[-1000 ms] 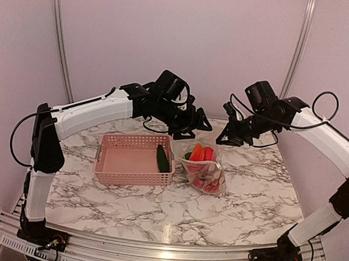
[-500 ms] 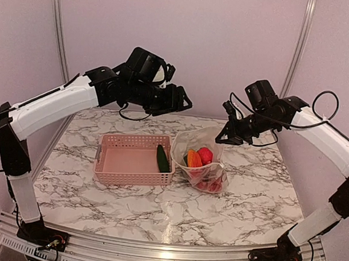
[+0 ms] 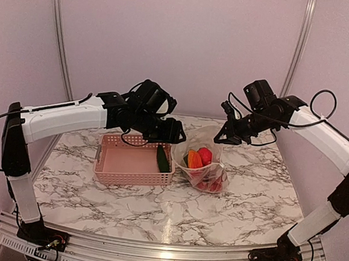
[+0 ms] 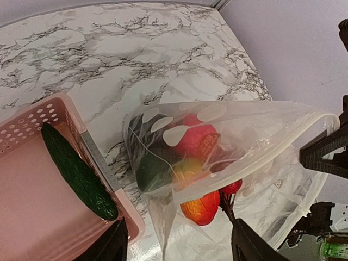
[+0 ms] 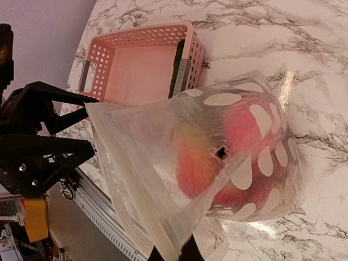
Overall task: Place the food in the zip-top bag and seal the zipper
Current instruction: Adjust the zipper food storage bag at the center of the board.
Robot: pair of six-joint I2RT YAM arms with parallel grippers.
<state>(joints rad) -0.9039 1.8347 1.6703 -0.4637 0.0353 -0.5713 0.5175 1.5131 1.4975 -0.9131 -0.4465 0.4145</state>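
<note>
The dotted zip-top bag (image 3: 203, 166) stands on the marble table beside the pink basket, its mouth held up. Red and orange food (image 3: 199, 157) lies inside it; it also shows in the left wrist view (image 4: 194, 140) and the right wrist view (image 5: 217, 155). A dark green cucumber (image 3: 162, 158) lies at the basket's right end (image 4: 76, 174). My right gripper (image 3: 223, 136) is shut on the bag's mouth edge with the zipper (image 5: 138, 204). My left gripper (image 3: 176, 133) is open and empty, above the gap between basket and bag (image 4: 176, 251).
The pink lattice basket (image 3: 125, 140) sits left of the bag and holds only the cucumber. The back wall is close behind both grippers. The table's metal front edge (image 3: 165, 251) runs along the bottom.
My left gripper rose up and left away from the bag mouth, then came down again over the basket's right end. My right gripper stayed still at the bag mouth.
</note>
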